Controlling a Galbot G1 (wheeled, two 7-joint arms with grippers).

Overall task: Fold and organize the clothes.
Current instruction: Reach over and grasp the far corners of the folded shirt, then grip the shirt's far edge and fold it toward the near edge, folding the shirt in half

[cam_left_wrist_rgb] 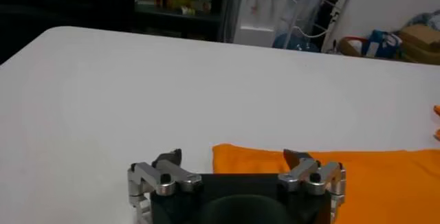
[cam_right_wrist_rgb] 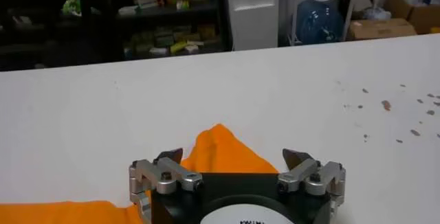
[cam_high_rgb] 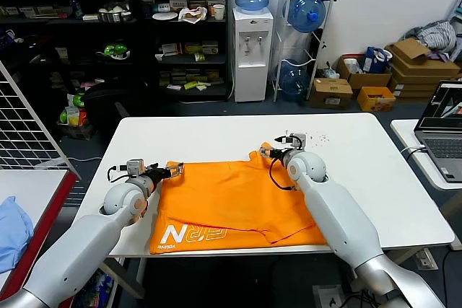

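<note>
The bright orange T-shirt lies partly folded on the white table, white lettering showing at its front left. My left gripper is open at the shirt's far left corner, its jaws astride the shirt's edge in the left wrist view. My right gripper is open over the raised far right corner, which shows as an orange peak between the spread jaws. Neither gripper holds the fabric.
A light blue cloth lies on a side table at the left. A laptop stands on another table at the right. Shelves, a water dispenser and boxes stand behind the table.
</note>
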